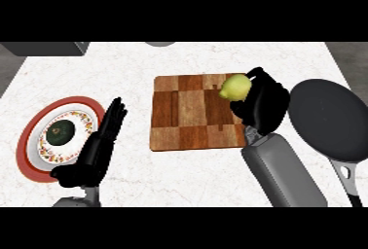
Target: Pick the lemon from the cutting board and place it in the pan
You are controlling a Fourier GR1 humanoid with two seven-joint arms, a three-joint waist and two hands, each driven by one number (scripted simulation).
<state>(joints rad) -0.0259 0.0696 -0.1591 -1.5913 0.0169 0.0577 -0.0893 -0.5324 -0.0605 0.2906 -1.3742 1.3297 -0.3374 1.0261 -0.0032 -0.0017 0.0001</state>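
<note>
Head view, pls: where's the lemon [236, 87]?
— Top-right corner of the cutting board [187, 116], in the R hand [265, 108]. Fingers [260, 78] curled round it. Can't tell if it's lifted off the wood.
— Pan?
— Dark pan [327, 121] just R of the board on the worktop [165, 175], handle twd the near edge.
— L hand?
— L hand [93, 151] open, fingers straight, resting beside 1 red-rimmed plate [27, 146] w/ a dark green item [61, 131] on it.
</note>
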